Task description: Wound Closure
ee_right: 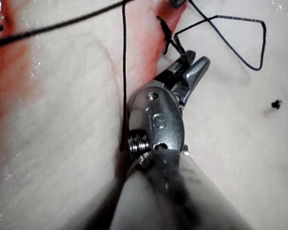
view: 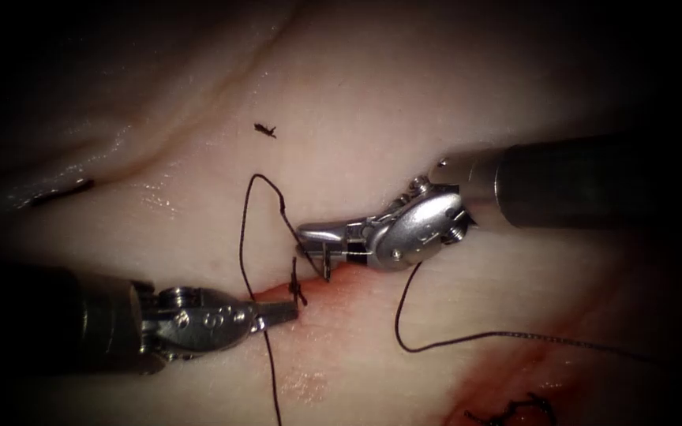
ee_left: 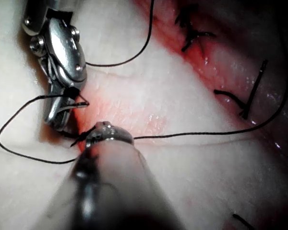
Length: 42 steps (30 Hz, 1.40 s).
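On the pale tissue [view: 372, 102] the cut [view: 341, 285] runs red from the centre toward the lower right. A knot [view: 300, 297] with a short upright tail sits at the cut's upper end. My left tool [view: 284, 310] comes in from the lower left, its jaws shut on the thread right beside the knot; its tip [ee_left: 105, 130] has thread leaving on both sides. My right tool [view: 308, 239] reaches in from the right just above the knot. Its jaws [ee_right: 189, 67] are slightly parted, one of them wrapped by the dark thread [view: 242, 237], which arcs up in a loop to the left of the cut.
A long strand [view: 467, 338] trails from under the right tool toward the lower right. Earlier stitches [view: 515, 410] with dark tails lie further down the cut amid red fluid [view: 507, 371]. A cut end of thread [view: 264, 130] lies on the tissue above.
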Available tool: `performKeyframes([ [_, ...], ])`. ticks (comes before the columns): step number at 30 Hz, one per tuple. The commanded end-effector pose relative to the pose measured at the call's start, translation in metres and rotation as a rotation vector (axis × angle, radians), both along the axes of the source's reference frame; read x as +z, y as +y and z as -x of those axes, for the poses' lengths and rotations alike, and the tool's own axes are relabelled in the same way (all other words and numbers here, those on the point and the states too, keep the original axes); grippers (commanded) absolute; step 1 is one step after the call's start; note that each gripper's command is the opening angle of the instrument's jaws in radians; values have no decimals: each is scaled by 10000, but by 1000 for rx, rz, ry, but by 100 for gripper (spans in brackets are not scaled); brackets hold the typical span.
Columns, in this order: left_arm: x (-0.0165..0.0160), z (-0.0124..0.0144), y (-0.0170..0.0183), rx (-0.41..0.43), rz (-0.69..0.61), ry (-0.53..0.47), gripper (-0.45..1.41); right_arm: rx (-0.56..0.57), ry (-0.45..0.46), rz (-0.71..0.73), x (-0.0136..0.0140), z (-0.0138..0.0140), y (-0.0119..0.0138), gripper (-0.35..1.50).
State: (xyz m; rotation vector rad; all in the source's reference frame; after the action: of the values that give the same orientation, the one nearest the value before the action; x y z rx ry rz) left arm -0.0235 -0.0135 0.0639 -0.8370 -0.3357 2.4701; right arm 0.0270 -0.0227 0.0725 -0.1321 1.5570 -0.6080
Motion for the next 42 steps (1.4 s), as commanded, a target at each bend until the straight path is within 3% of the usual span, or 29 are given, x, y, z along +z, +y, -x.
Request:
performKeyframes([
  [1,5,4,-5,1,-1,0,-45,-3,0,-4,8,-8,-7,-35],
  [29,6,4,-4,0,2,4,-45,-30,-26,-30,19,-2,-26,-35],
  [42,6,1,-4,0,5,7,-45,-73,-34,-40,4,3,-34,-35],
])
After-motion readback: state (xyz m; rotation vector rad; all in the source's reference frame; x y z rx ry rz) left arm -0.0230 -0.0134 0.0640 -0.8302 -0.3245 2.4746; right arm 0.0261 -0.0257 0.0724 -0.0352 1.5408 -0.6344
